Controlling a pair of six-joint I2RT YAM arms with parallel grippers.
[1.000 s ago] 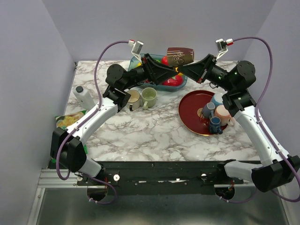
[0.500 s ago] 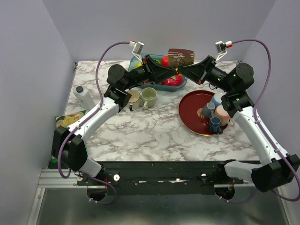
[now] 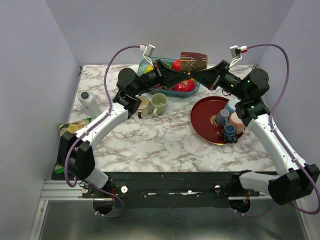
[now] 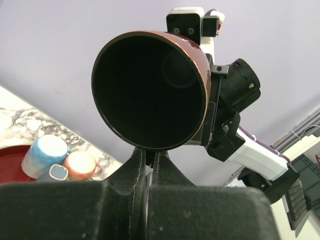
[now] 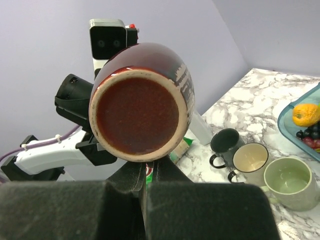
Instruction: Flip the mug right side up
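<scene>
Top external view puts the mug (image 3: 193, 61) in the air above the back of the table (image 3: 165, 145). It lies on its side between both arms, with its mouth toward your left arm and its base toward your right. The left gripper (image 4: 149, 156) and right gripper (image 5: 147, 167) each appear clenched on the mug's underside, fingers almost together, probably on a handle I cannot see. I judge this a handover partway through the flip. Let only one claw release, and only once the other's grasp is sure, then tip the base downward. Lower the mug onto bare marble, well apart from the red plate (image 3: 202, 107) and the pale green cup (image 3: 159, 103).
</scene>
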